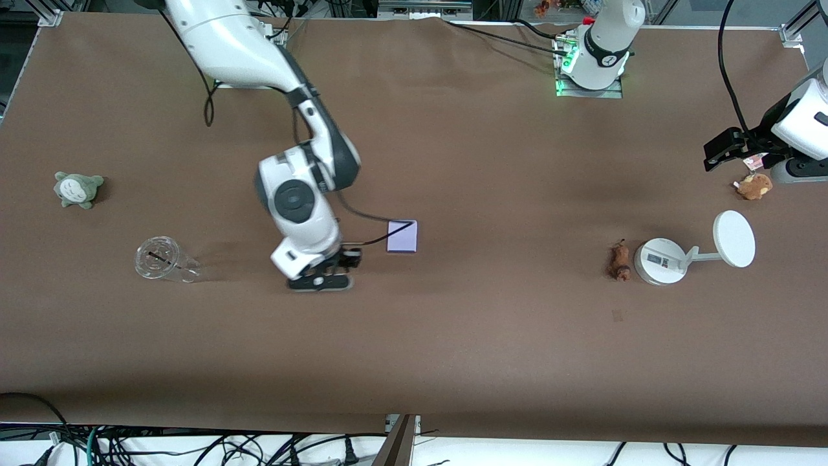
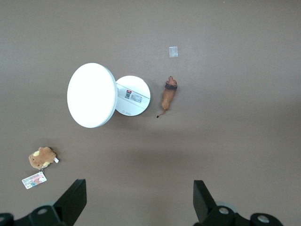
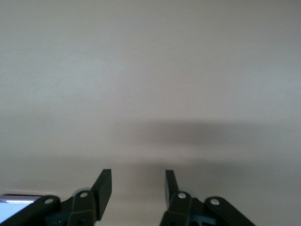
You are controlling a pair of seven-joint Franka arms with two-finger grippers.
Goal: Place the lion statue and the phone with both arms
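Note:
The lavender phone (image 1: 402, 236) lies flat near the table's middle. My right gripper (image 1: 321, 278) hangs low over bare table beside the phone, toward the right arm's end. It is open and empty (image 3: 138, 181), and a corner of the phone (image 3: 14, 209) shows at the frame's edge. The orange-brown lion statue (image 1: 620, 260) lies beside the white stand's base (image 1: 658, 261). My left gripper (image 1: 728, 152) is held high over the left arm's end of the table, wide open and empty (image 2: 139, 188). Its view shows the lion statue (image 2: 168, 96) well below.
The white stand has a round disc (image 1: 734, 238) on an arm. A brown plush (image 1: 753, 186) with a tag lies near the left gripper. A clear cup (image 1: 162, 259) stands upright, and a grey-green plush (image 1: 77, 189) sits toward the right arm's end.

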